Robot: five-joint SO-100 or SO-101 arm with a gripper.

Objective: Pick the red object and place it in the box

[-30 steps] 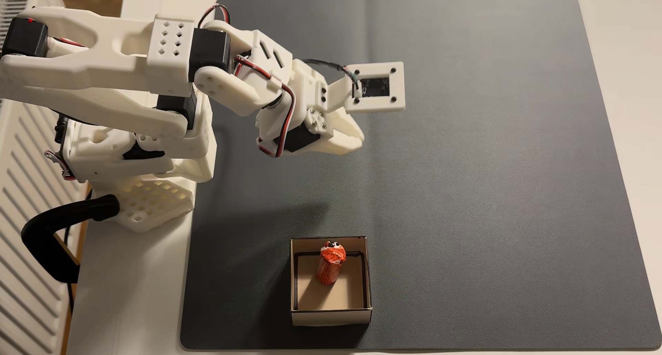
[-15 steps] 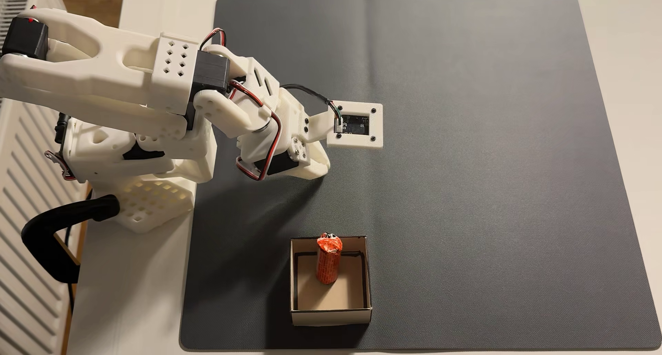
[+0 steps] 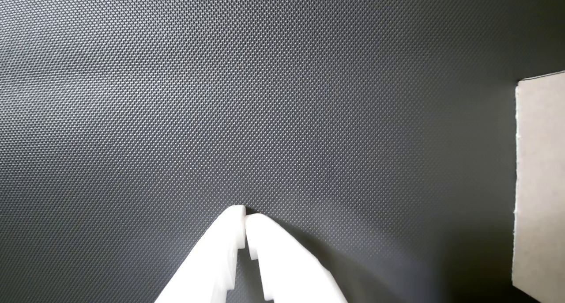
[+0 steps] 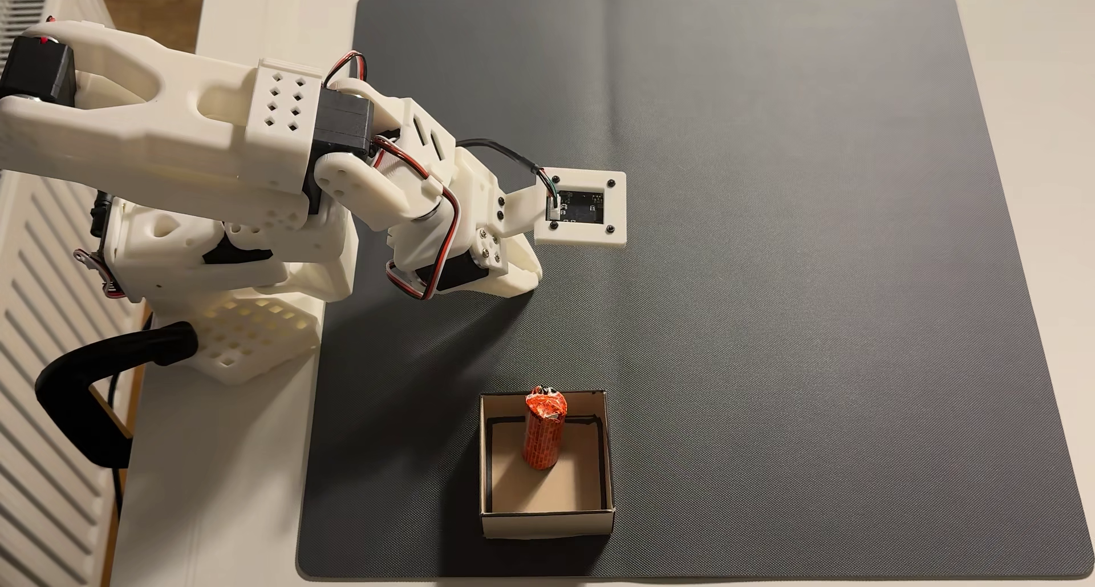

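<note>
Retracted toward its base, the white plastic gripper (image 3: pixel 245 217) is closed empty; the orange-red foil cylinder (image 4: pixel 543 433) already stands inside the cream cardboard box (image 4: pixel 546 523).

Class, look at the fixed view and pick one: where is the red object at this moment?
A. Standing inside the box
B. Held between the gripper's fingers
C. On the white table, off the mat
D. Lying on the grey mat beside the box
A. In the fixed view the red object stands on end on the floor of the box, while the gripper, seen in the wrist view, is closed and empty over bare mat.
</note>
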